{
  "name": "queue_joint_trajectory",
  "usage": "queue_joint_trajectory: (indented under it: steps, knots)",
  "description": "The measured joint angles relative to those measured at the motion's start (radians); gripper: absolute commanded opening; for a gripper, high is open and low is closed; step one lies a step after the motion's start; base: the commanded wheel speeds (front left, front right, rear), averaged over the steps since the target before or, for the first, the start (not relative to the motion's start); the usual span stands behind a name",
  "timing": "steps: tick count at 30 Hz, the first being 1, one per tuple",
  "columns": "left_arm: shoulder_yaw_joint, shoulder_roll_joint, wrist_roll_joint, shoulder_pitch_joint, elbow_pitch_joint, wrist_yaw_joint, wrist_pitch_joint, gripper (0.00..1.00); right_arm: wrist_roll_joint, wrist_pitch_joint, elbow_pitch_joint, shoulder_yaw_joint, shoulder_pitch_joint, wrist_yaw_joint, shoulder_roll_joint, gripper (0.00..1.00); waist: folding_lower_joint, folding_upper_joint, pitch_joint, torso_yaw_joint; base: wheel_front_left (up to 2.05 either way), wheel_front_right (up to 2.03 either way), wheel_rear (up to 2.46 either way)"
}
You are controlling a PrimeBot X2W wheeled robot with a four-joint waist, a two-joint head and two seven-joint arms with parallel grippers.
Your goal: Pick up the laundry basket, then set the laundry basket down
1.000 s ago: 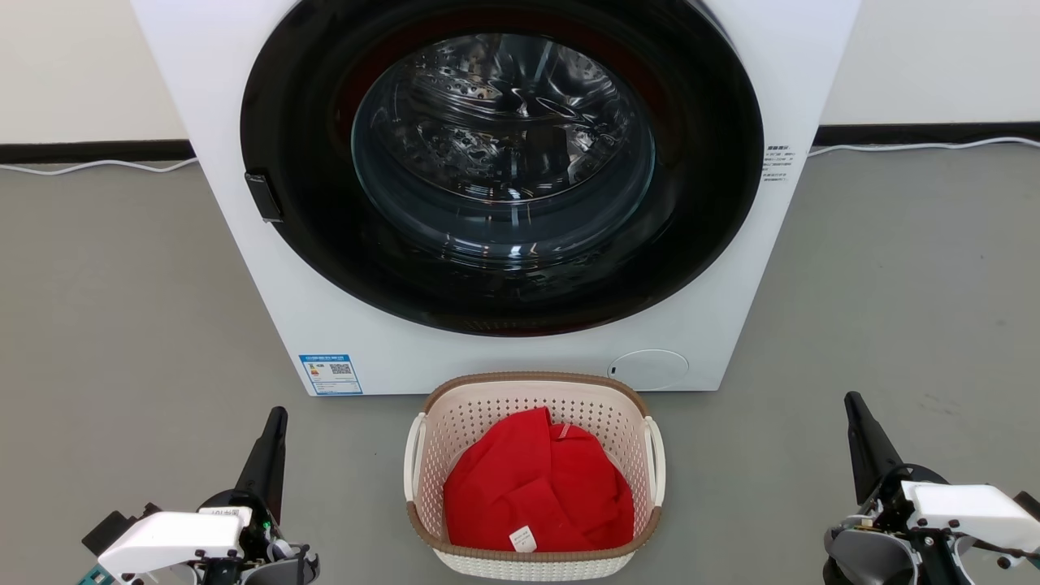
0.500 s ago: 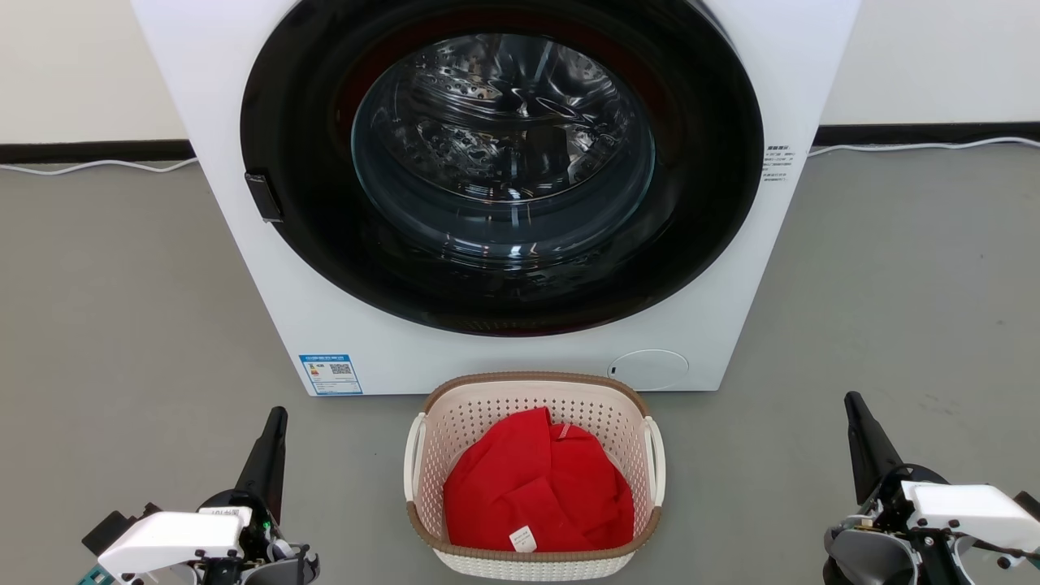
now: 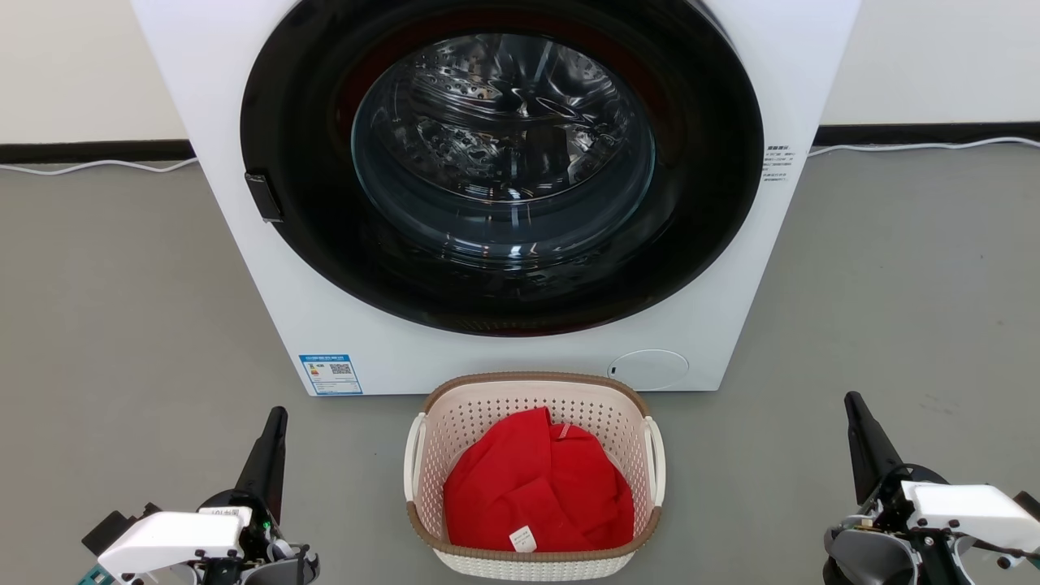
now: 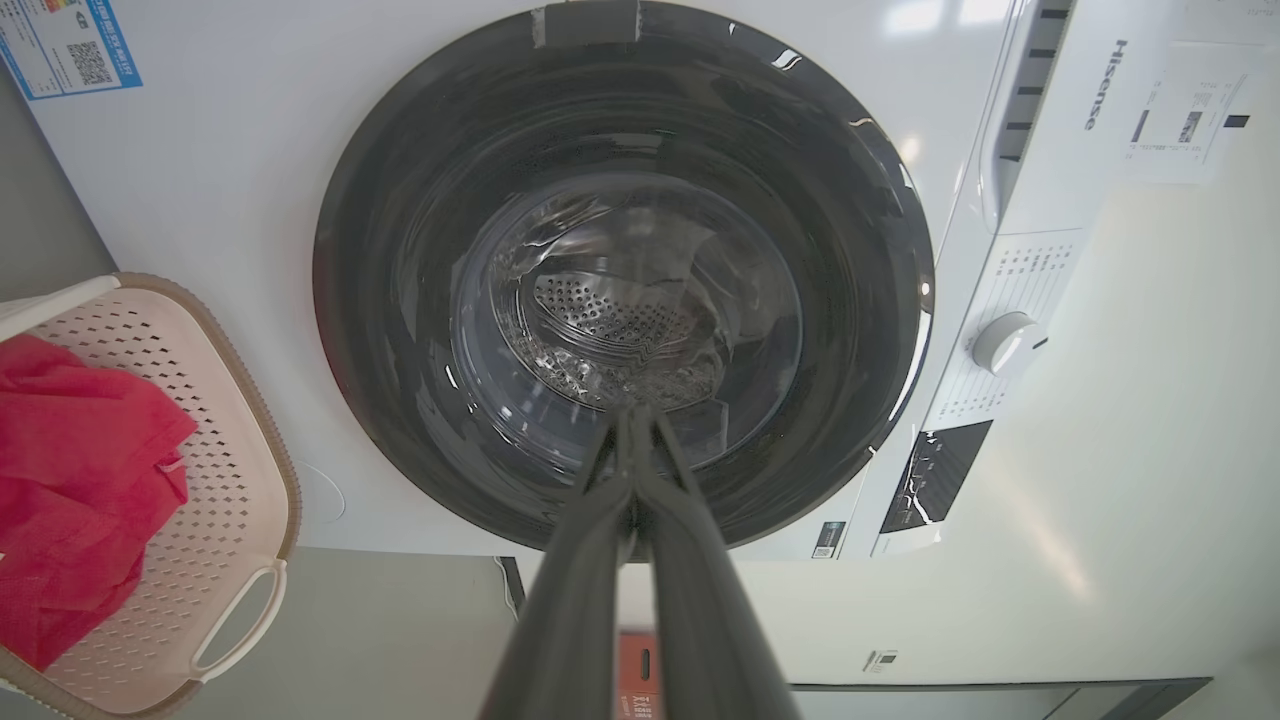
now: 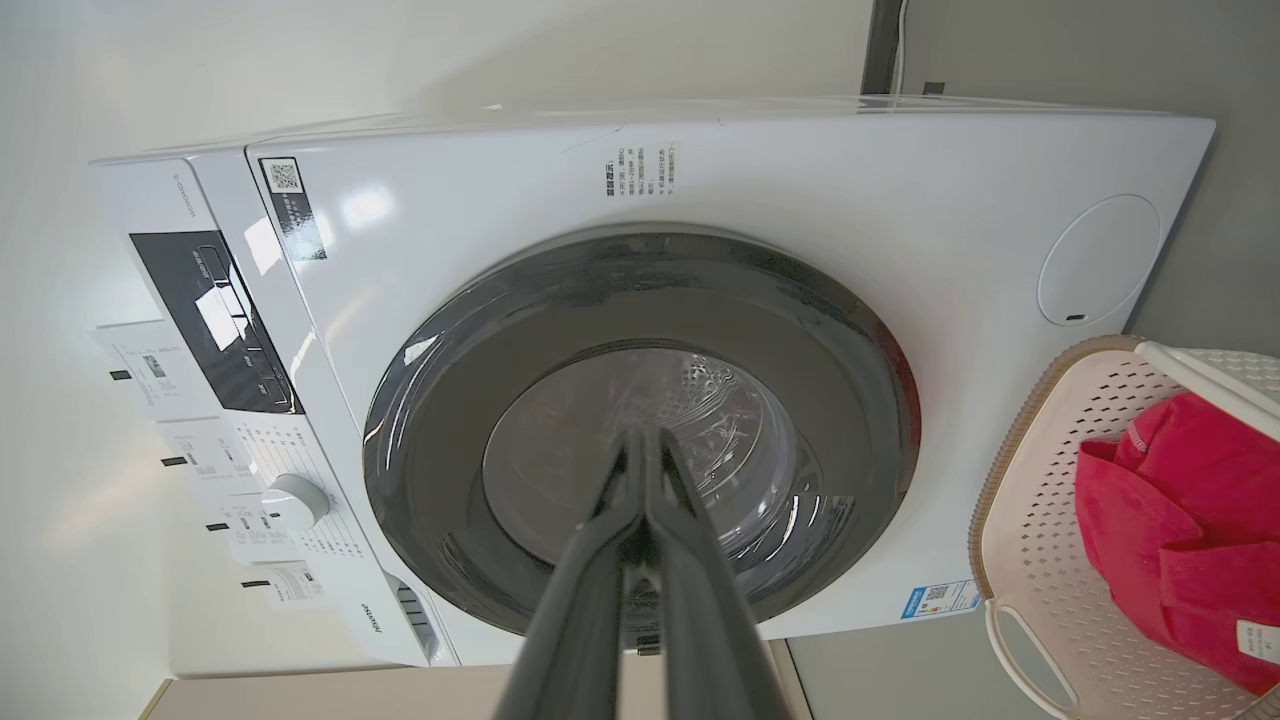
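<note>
The laundry basket, cream-white and perforated with a brown rim and white loop handles, stands on the grey floor just in front of the washer. A red garment lies inside it. My left gripper is shut and empty at the lower left, well left of the basket. At the lower right my right gripper is shut and empty, well to the basket's right. The left wrist view has the basket at its left edge behind the closed left gripper. The right wrist view has the basket at its right edge, and the right gripper is closed.
A white front-loading washer with a closed dark round door stands directly behind the basket. White cables run along the dark skirting at the back. Grey floor stretches to either side of the washer and basket.
</note>
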State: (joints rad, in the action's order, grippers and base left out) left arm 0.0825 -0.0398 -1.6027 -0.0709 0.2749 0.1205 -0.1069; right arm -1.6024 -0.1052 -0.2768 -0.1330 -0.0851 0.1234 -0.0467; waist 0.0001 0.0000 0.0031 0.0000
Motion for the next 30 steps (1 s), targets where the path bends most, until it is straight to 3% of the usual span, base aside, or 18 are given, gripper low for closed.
queue_joint_trajectory:
  steps: [30]
  knots:
    - [0.000, 0.000, 0.000, 0.000, 0.000, 0.000, 0.000, 0.00, 0.000, 0.000, 0.000, 0.000, 0.000, 0.000, 0.000, 0.00, 0.0000, 0.0000, 0.000, 0.000, 0.00, 0.00, 0.00]
